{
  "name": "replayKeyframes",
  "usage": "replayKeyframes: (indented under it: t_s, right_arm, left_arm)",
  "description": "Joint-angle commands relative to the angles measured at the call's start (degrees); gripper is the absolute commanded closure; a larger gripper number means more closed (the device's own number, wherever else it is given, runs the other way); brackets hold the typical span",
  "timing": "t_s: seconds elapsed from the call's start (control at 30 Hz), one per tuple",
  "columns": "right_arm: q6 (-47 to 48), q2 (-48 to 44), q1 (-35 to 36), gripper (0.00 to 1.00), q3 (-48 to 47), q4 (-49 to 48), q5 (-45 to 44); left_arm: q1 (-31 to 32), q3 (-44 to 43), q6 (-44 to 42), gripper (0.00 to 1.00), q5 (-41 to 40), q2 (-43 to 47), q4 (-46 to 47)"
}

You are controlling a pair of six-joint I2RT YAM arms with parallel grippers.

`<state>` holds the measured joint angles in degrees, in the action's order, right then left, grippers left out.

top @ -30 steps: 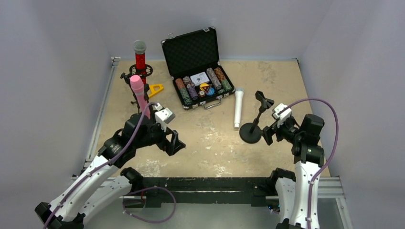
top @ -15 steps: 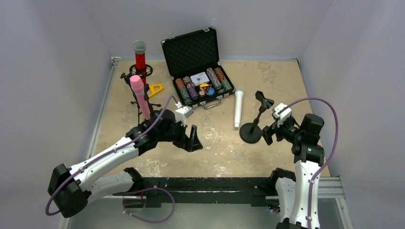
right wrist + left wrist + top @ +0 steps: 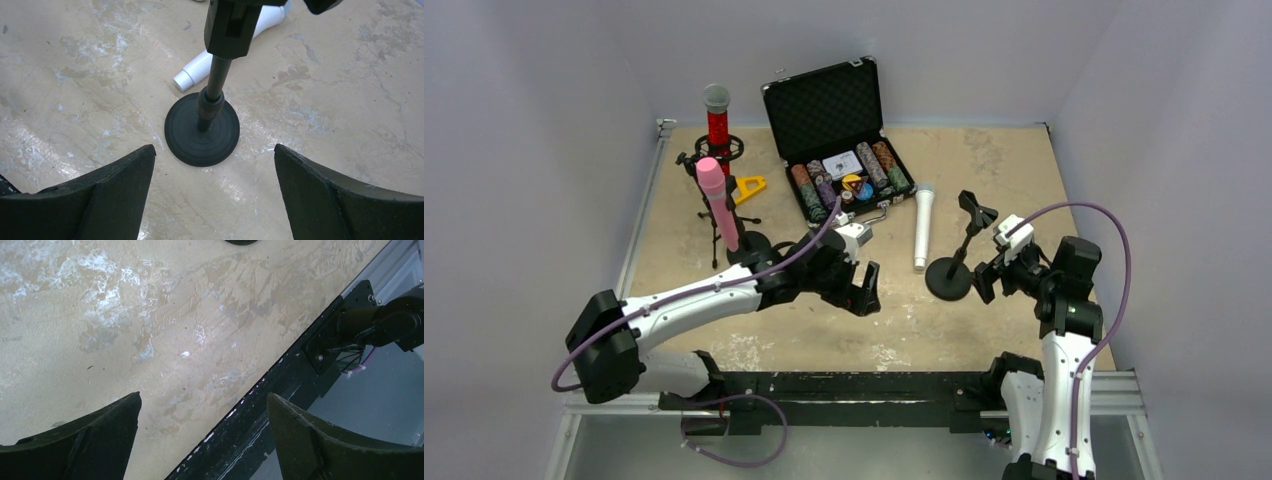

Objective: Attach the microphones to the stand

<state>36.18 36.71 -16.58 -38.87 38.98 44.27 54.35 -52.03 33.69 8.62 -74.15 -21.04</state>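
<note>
Reaching far out, the left arm (image 3: 704, 295) lies long and low over the table (image 3: 1004, 170). It runs from the near edge to a spot just in front of the black case (image 3: 819, 105). The left gripper (image 3: 864, 290) at its end tips down toward the table top. In the left wrist view its two dark fingers (image 3: 95, 440) are spread wide apart, with nothing between them. Under the left gripper (image 3: 202, 405) you see only bare table (image 3: 100, 315) and the black rail (image 3: 280, 390) at the table's edge.

The right arm (image 3: 1064, 330) stands up tall and bends over at the top. The right gripper (image 3: 984, 278) points at the stand (image 3: 951, 275), which is in front of the case and off to its right. This stand has a round black foot and a thin pole with a clip on top, and the clip is empty. In the right wrist view the right gripper (image 3: 214, 150) is wide open too. The stand's foot (image 3: 202, 132) sits between the fingers but touches neither one.

The white microphone (image 3: 921, 228) lies flat on the table just right of the case, near the stand's foot. The right wrist view shows its tail end (image 3: 200, 70) just behind the foot. The pink microphone (image 3: 717, 205) stands upright to the left of the case. The red microphone (image 3: 717, 125) stands upright too, farther back on that same side. A small yellow thing (image 3: 749, 186) lies between them and the case.
</note>
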Motion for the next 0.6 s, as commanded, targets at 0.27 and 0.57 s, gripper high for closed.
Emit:
replayKeyframes:
  t_s: [0.27, 0.57]
  right_arm:
    - [-0.57, -0.06, -0.27, 0.09, -0.60, -1.19, -0.10]
    - [-0.59, 0.24, -0.30, 0.09, -0.68, -1.28, -0.07]
  left_arm:
    - [2.55, -9.33, 2.17, 0.01, -7.04, -7.54, -1.50]
    - [2.78, -15.32, 3.86, 0.01, -14.27, -12.96, -6.35]
